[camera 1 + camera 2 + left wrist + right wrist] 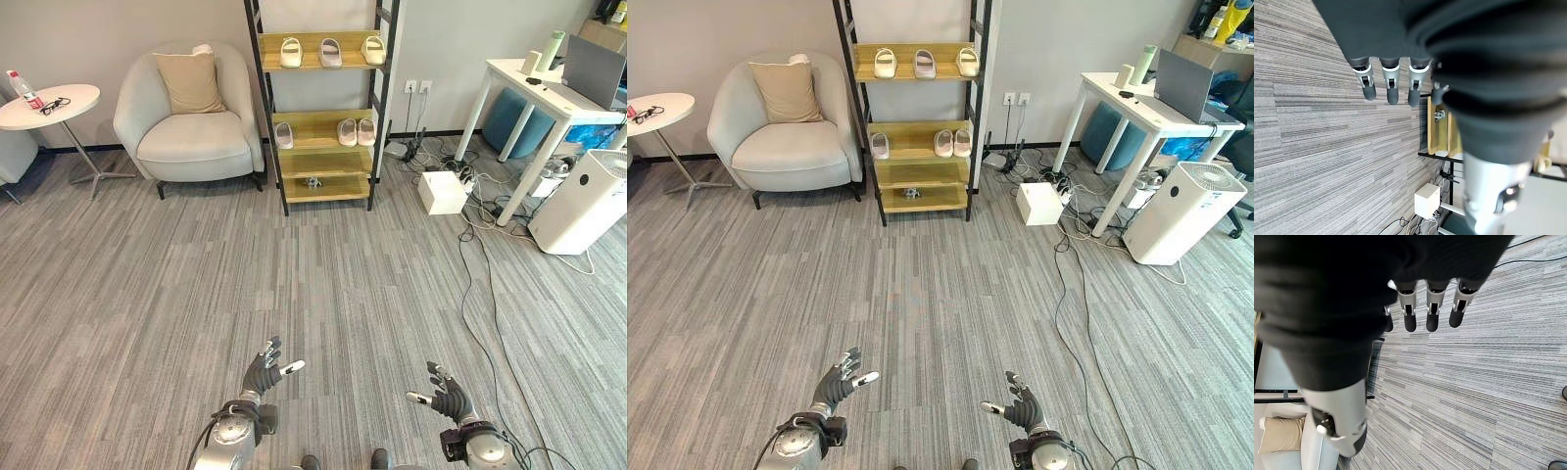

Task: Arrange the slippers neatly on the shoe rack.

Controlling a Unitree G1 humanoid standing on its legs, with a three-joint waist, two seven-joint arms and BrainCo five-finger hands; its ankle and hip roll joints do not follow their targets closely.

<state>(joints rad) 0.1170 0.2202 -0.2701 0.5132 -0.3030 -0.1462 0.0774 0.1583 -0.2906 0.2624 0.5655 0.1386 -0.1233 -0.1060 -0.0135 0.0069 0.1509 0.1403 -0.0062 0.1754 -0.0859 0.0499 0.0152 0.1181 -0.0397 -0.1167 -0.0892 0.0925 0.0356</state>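
A black-framed shoe rack [377,108] with wooden shelves stands against the far wall. Three pale slippers [330,52] sit in a row on its upper shelf. The middle shelf carries one slipper [284,135] at its left and a pair [357,131] at its right. A small grey object [313,182] lies on the lowest shelf. My left hand [265,372] and right hand [446,395] hover low over the carpet, far in front of the rack, both open and empty, fingers spread.
A light grey armchair [192,122] with a cushion stands left of the rack, a round white side table [51,106] further left. To the right are a white box [442,192], tangled cables [480,211], a white desk [534,93] and a white air purifier [588,201].
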